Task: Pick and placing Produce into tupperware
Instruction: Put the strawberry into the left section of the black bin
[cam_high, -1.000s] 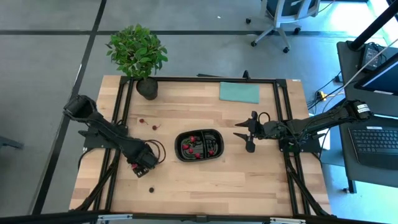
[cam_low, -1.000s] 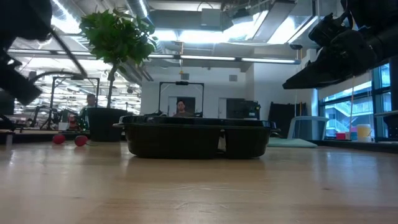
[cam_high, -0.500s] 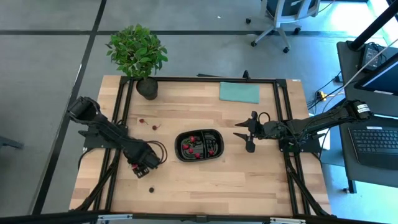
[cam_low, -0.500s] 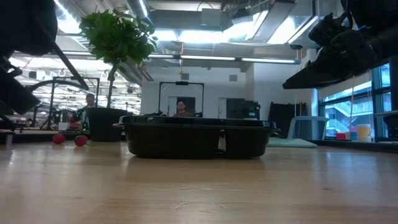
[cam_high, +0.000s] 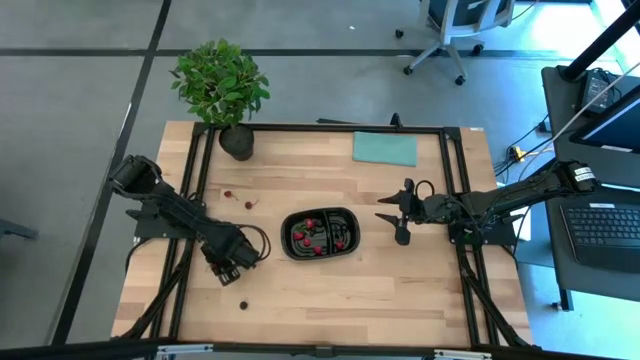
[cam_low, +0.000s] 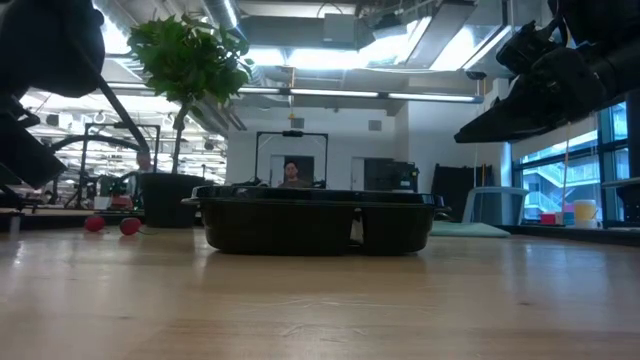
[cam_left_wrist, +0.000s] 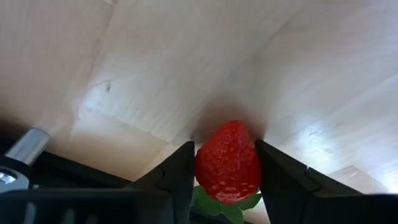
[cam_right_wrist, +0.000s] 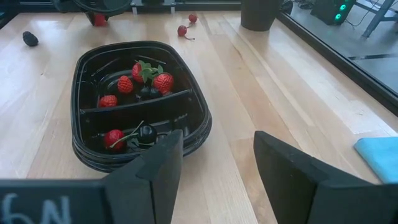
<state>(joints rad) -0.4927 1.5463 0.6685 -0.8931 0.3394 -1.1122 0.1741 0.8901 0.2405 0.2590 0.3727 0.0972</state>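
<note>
Red strawberry (cam_left_wrist: 227, 163) sits squeezed between the left gripper's (cam_high: 232, 262) two fingers (cam_left_wrist: 173, 174), its green top toward the wrist and its tip pointing out over the wood, so its long axis runs along the fingers. The grip looks closed on it, low over the table (cam_high: 330, 290) near the left front.

From there the tray (cam_high: 349, 221) lies toward the table's middle, well apart from the left gripper, which is the arm that carries the fruit; I judge the coming move is a lift and a carry across to it. The right gripper (cam_high: 401, 212) hangs just beside the tray's far side, fingers spread and holding nothing.

Counts: one tray with two compartments. In the right wrist view it holds five strawberries (cam_right_wrist: 163, 81), four in one compartment and one in the other, plus a dark berry (cam_right_wrist: 146, 131) with a stem. Loose on the wood are two small red pieces (cam_high: 228, 194) near the plant (cam_high: 220, 85), and one dark berry (cam_high: 243, 303) at the front. One teal cloth (cam_high: 384, 148) lies at the back.
</note>
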